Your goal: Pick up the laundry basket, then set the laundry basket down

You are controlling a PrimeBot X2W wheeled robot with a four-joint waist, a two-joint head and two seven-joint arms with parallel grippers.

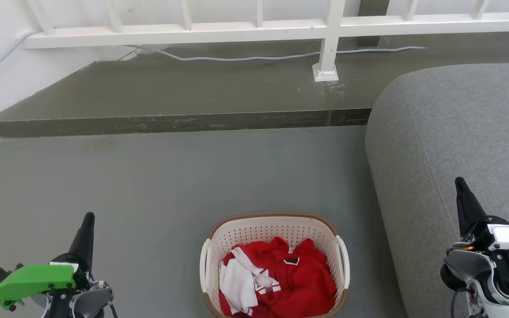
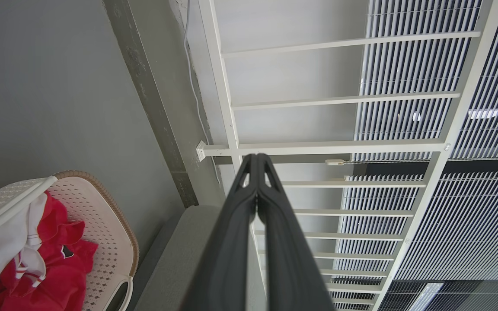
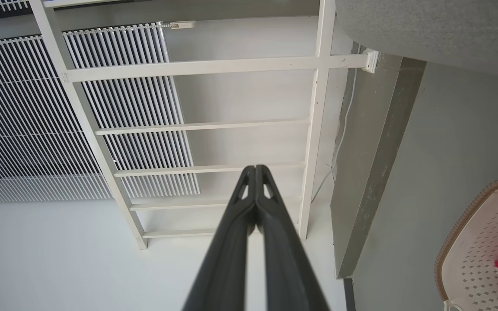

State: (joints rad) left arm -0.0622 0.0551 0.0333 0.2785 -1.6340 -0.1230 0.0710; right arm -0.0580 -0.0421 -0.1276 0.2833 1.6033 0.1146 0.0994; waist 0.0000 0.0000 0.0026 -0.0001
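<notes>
Nearest the lens, my left tool [image 1: 88,219] and right tool [image 1: 460,183] hang at the lower corners. On each, the wrist views show the two dark fingers pressed together from tip down, holding nothing.

Between them the laundry basket [image 1: 263,232] stands upright on the floor [image 1: 148,176], its near end cut off by the bottom of the head view. A red garment [image 1: 301,278] and a white one [image 1: 237,282] lie heaped inside. One white handle [image 1: 203,265] faces my left arm and the other [image 1: 345,265] my right. The basket sits about midway, so neither arm looks nearer — I read this as a two-arm lift, each tool going inward and down to its own handle. With the near end hidden, I cannot settle the long axis.

A grey sofa [image 1: 457,132] stands just beside the basket's right side, so that approach looks tighter. Beyond the grey floor comes a raised step [image 1: 192,88], a pale cable [image 1: 245,57] and a white railing [image 1: 329,31].
</notes>
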